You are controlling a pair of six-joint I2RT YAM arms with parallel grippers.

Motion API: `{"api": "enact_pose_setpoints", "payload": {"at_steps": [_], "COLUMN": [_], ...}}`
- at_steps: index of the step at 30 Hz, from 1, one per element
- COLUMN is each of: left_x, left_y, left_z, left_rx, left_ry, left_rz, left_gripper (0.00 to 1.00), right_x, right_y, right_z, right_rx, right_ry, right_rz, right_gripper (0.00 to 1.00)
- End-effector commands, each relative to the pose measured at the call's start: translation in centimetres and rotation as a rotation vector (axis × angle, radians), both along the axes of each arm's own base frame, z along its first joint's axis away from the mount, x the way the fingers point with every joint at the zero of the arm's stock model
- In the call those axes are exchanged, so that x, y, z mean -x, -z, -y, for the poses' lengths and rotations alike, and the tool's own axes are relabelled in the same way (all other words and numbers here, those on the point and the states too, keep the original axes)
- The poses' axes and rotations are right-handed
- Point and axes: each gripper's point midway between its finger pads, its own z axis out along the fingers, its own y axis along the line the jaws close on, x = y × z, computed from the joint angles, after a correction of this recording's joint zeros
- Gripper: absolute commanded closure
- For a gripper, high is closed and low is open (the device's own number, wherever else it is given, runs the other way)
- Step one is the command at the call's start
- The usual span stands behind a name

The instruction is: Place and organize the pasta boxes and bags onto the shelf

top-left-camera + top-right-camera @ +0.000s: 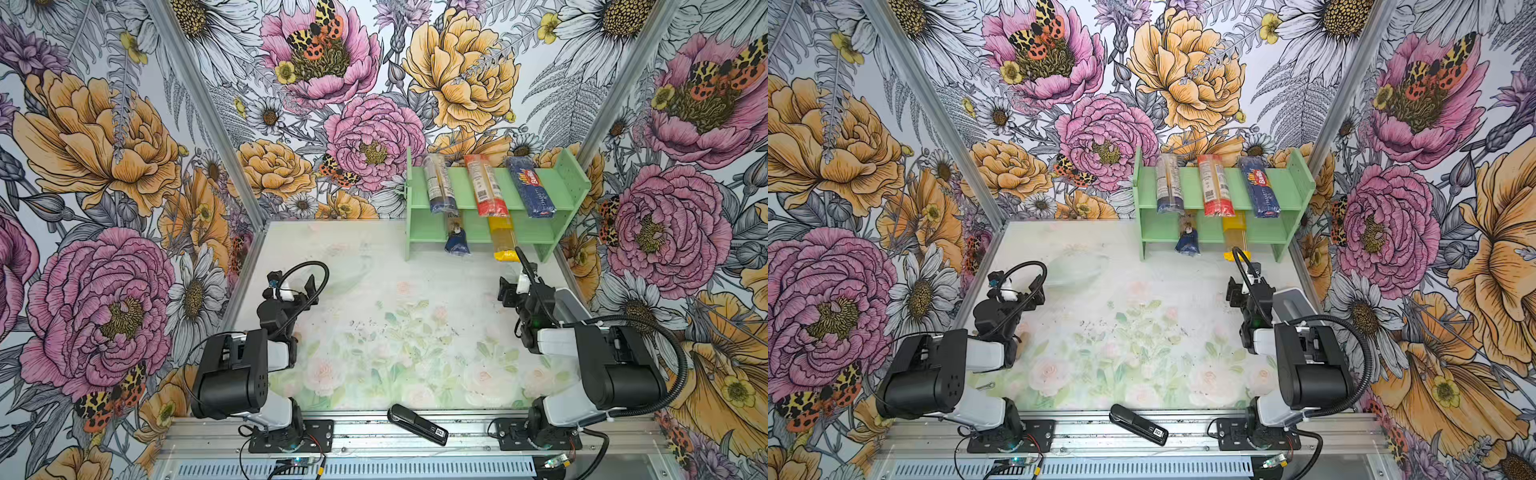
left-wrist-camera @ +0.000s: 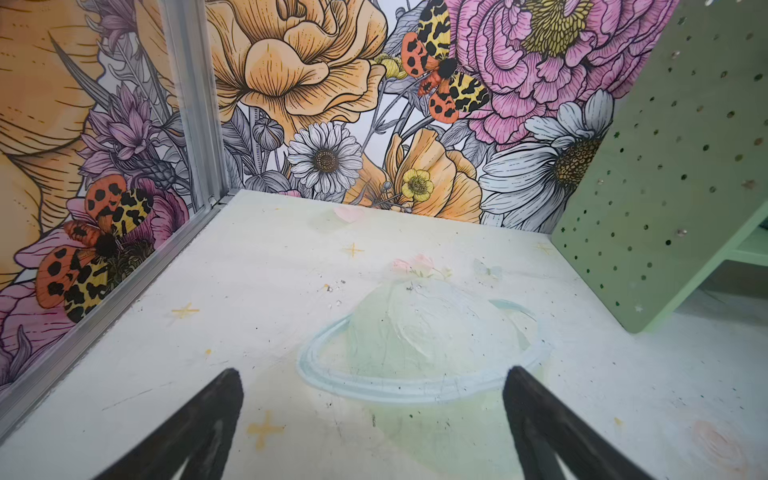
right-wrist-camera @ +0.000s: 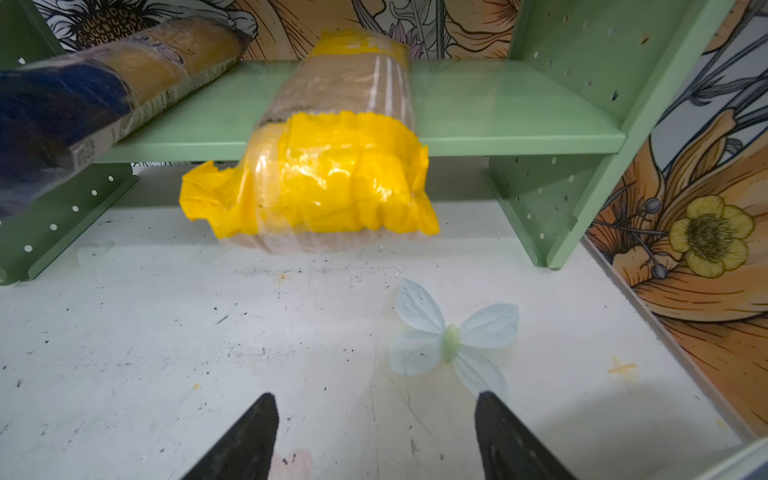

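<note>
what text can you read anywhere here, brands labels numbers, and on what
"Barilla": dark blue pack, top tier of the shelf.
"SPAGHETTI": same pack, faint.
Red-ended pack: label and code too small.
Clear pack: print too small.
Blue-gold pack: barcode and small print blurred.
Yellow pack: no text seen.
Stapler: coded sticker, no readable words.

Bright even light, faint shadows, glare on yellow pack [image 3: 332, 174], wrist views edge-warped, slightly soft
</note>
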Motion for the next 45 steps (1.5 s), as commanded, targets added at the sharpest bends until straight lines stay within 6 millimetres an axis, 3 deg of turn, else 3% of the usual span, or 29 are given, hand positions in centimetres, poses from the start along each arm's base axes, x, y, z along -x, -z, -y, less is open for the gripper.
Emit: {"api": "enact_pose_setpoints", "payload": {"at_steps": [1, 6, 13, 19, 24, 45], "left_x": [0.2, 0.2, -2.4, -2.6, -2.6, -2.6], "left_y": [-0.4, -0.2, 1.0, 1.0, 1.0, 1.0], "left_z": [0.3, -0.4, 1.1, 1.3, 1.4, 1.4], "left_rx": [-0.008, 0.006, -0.069, -0.085, -0.089, -0.099], "left_ry": [0.005, -0.028, -0.014, -0.023, -0.029, -0.041], "left_rz": [0.065, 0.046, -0.098, -0.102, -0.102, -0.101], "left_gripper": [0.01, 0.01, 0.01, 0.01, 0.01, 0.01], "right_x": [-0.4, -0.4, -0.5, -0.5, -0.5, -0.5], "right_y": [-0.8, -0.7, -0.7, -0.7, -0.7, -0.8], "right_z": [0.1, 0.0, 0.0, 0.1, 0.1, 0.1], "right_rx": [0.018, 0.016, 0.008, 0.004, 0.001, 0.003], "right_ry": [0.009, 0.007, 0.001, -0.001, -0.003, -0.003], "right_rz": [0.046, 0.04, 0.039, 0.038, 0.036, 0.041], "right_gripper": [0.23, 0.2, 0.17, 0.14, 0.0, 0.0]}}
